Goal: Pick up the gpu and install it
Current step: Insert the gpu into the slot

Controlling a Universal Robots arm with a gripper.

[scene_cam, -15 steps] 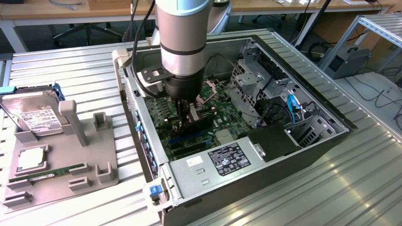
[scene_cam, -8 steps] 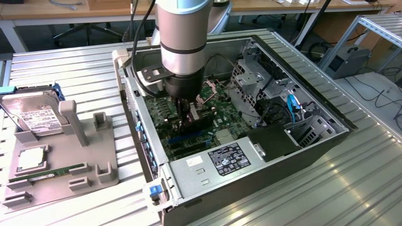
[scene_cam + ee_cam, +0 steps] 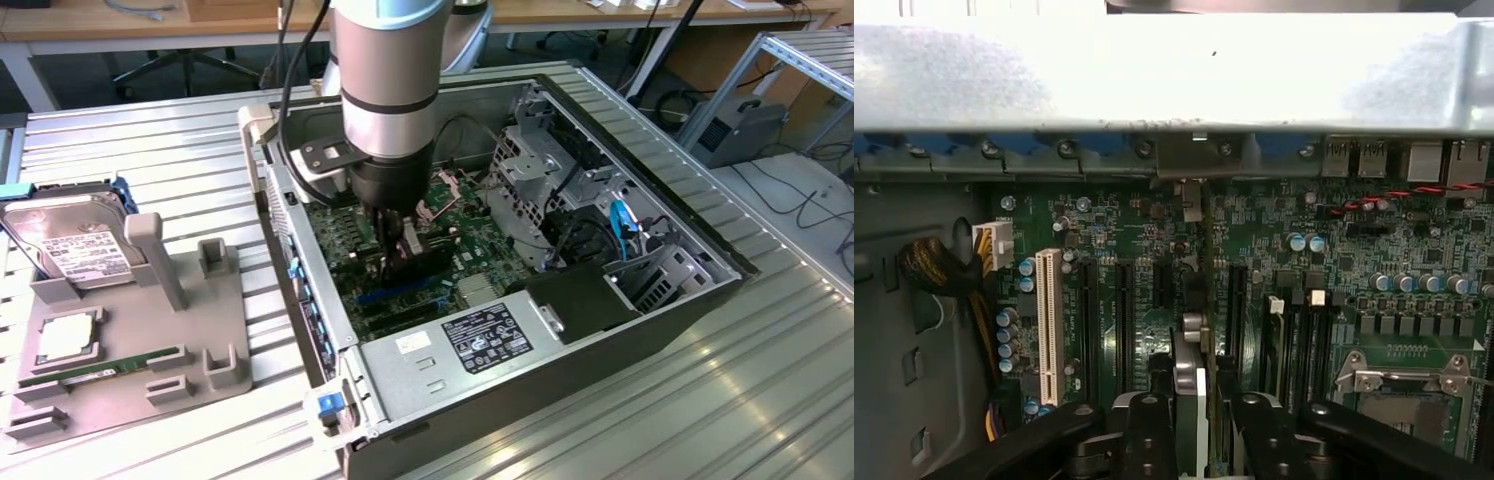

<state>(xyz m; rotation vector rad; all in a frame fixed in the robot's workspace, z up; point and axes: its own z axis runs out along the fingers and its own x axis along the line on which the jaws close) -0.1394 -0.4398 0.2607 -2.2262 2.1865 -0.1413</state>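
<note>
1 gripper [image 3: 1197, 420], down inside the open computer case [image 3: 667, 260], pinching the gpu [image 3: 1191, 385] edge-on between 2 black fingers [image 3: 1149, 430] — jaws part-closed on the thin card, not spread, not pressed together. In the wrist view, seen as a narrow upright sliver, long axis running toward 12 o'clock, in line with the black expansion slots [image 3: 1124, 310] on the green motherboard [image 3: 1354, 270] and aimed at the silver bracket [image 3: 1189, 155] on the rear wall of the case. Held directly below the gripper, then, with nothing between card and board; white slot [image 3: 1046, 320] off at 9 o'clock of the card, empty processor socket [image 3: 1404, 385] off at 3 o'clock. In the exterior view, gripper [image 3: 396, 262] low over the board, card [image 3: 414, 255] hard to separate from the dark fingers. Judged from card and slots lying parallel: alignment along the slot looks close, seating not yet shown. Outside the case, at 9 o'clock in the exterior view, grey parts holder [image 3: 147, 350] with hard drive [image 3: 74, 250] and memory stick [image 3: 100, 368] in place.
</note>
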